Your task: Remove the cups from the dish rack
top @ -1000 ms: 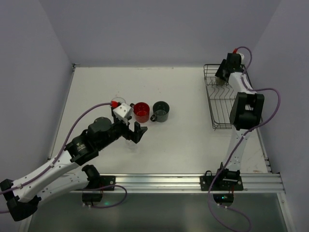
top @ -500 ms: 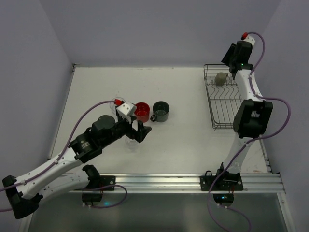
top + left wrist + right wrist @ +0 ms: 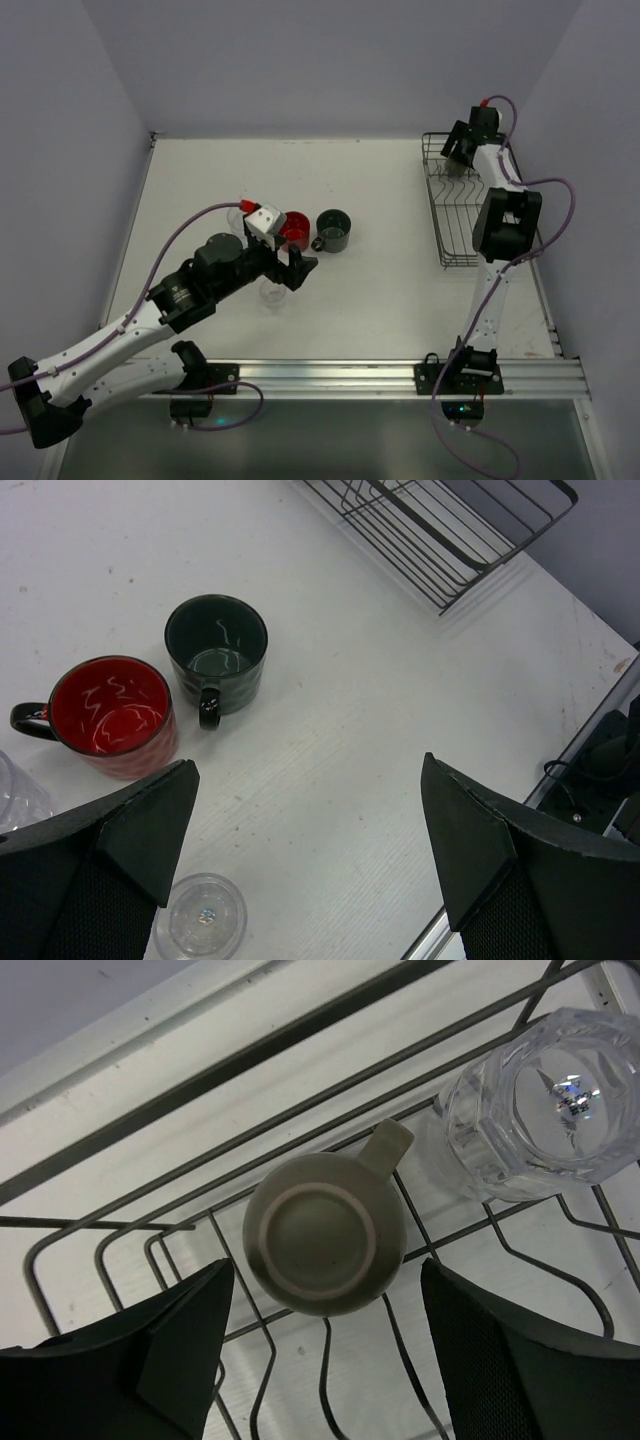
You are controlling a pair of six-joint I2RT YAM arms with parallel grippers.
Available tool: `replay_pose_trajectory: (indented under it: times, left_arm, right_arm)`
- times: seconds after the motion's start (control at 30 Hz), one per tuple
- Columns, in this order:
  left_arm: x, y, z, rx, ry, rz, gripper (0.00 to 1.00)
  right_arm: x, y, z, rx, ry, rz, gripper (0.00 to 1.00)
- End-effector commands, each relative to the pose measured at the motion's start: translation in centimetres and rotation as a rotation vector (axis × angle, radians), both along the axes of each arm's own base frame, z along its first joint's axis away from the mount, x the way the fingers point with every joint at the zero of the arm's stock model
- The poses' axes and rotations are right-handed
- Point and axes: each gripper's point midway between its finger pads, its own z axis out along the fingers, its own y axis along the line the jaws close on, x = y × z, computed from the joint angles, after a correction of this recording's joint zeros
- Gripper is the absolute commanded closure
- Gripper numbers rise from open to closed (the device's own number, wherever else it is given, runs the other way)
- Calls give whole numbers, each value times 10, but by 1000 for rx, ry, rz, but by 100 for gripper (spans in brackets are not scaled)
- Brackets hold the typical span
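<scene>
Two cups in rack: upturned mug, frame centre; tumbler, upper right.
Right gripper apart over mug; left gripper apart, empty. Risk: finger snagging wire, tipping mug onto tumbler.

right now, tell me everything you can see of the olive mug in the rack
The olive mug is matte olive-tan, ceramic-looking, apparently upside down: its ringed base faces the camera. It sits on the dish rack wires, stubby handle pointing toward the glass tumbler beside it. The right hand hangs open above, fingers either side, not touching.
</scene>
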Motion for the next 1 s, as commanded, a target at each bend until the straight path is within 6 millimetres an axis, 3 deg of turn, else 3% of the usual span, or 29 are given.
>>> replay_pose_trajectory:
  times: [0.0,0.07,0.1,0.13,0.23,0.27,0.33,0.67,0.77,0.97]
  left_arm:
    - [3,-2,32,-83,-61,4,0]
    - [2,-1,29,-89,-55,4,0]
    - [1,-2,29,-97,-55,2,0]
    - [0,-2,25,-98,-47,0,0]
    - [-1,-4,23,-107,-47,-6,0]
    - [0,-4,22,-106,-45,-8,0]
    - [-1,-6,21,-106,-45,-14,0]
    - [0,-10,17,-104,-31,-24,0]
    - [0,-14,20,-121,-26,-34,0]
    - [2,-24,20,-148,-2,-47,0]
  right_arm:
    - [1,-7,5,2,17,-18,22]
    - [0,-8,-4,8,32,-30,21]
    - [6,-8,3,8,15,-26,21]
    - [3,-9,-8,16,47,-30,22]
    - [6,-9,-2,17,25,-36,33]
    - [6,-9,0,18,16,-40,45]
    - [8,-7,3,16,-20,-32,48]
    - [12,-1,80,-34,-227,23,52]
    - [13,4,125,-46,-338,53,51]
    - [0,13,159,-33,-428,84,51]
